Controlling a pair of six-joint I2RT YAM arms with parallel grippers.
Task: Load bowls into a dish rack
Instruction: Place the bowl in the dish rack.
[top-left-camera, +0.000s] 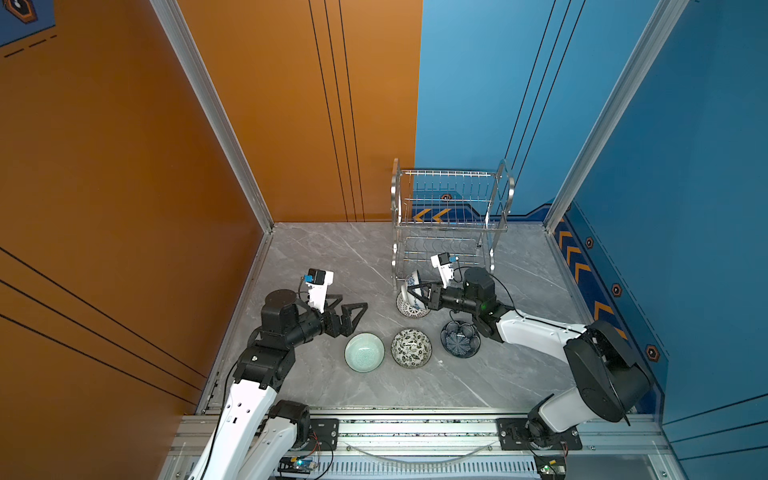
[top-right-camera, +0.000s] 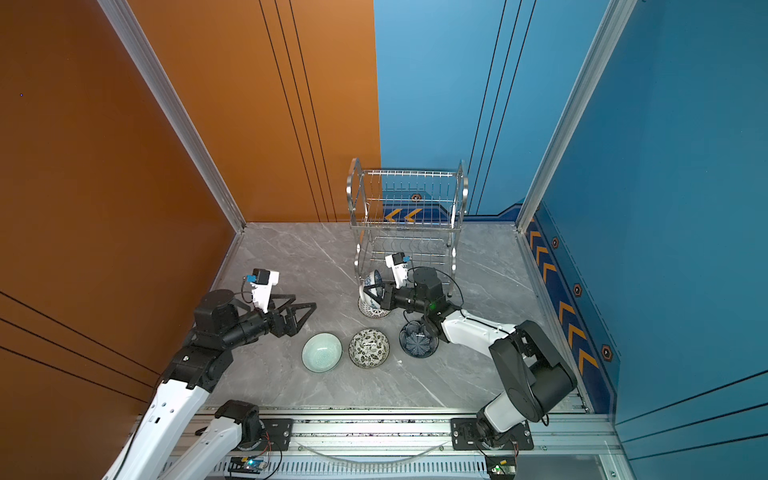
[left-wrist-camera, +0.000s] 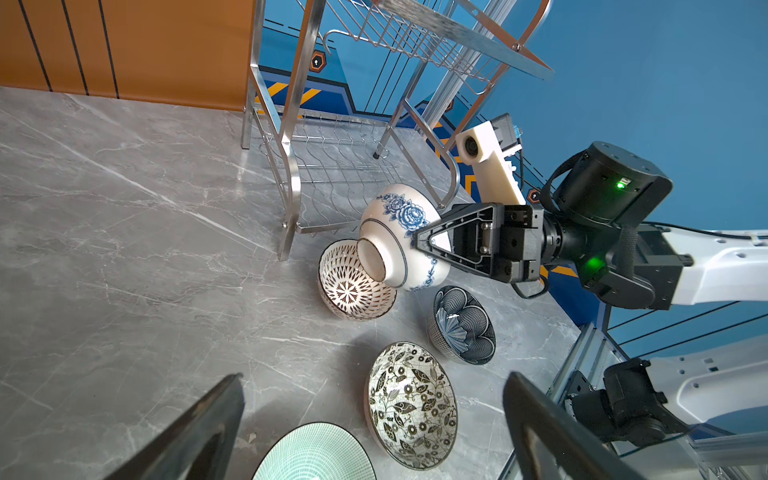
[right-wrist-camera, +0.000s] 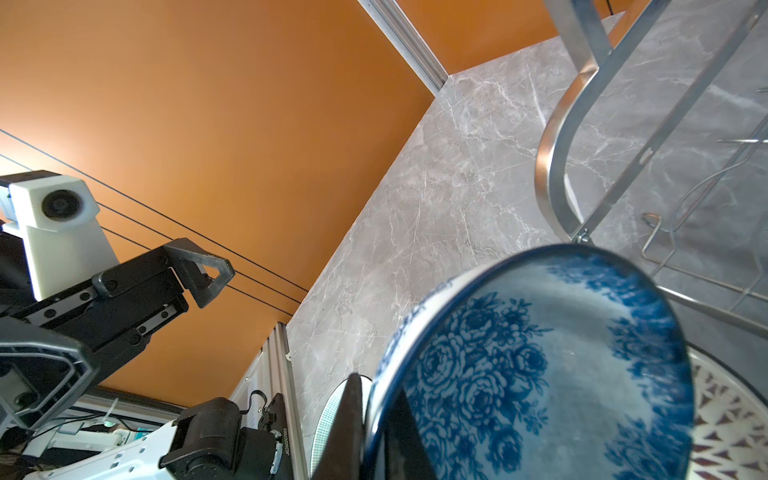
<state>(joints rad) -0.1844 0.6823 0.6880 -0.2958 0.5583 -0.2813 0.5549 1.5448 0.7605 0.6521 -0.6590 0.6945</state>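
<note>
Blue-floral bowl (left-wrist-camera: 397, 214) tipped on edge, clamped in R pincer (left-wrist-camera: 419, 243); dish rack (left-wrist-camera: 289, 166) low shelf just beyond it; L pincer (top-left-camera: 353, 301) wide, empty

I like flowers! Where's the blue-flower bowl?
In both top views the right gripper holds the blue-flower bowl tipped over the lattice bowl, by the dish rack's front leg.

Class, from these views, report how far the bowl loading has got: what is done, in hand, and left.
Done: nothing; the rack holds no bowl. In hand: the right tool is shut on the rim of the blue-floral bowl, tipped on its side near the lower shelf. Left: the lattice bowl, mint bowl, leaf bowl and navy bowl sit on the table; the left tool is open, empty.
</note>
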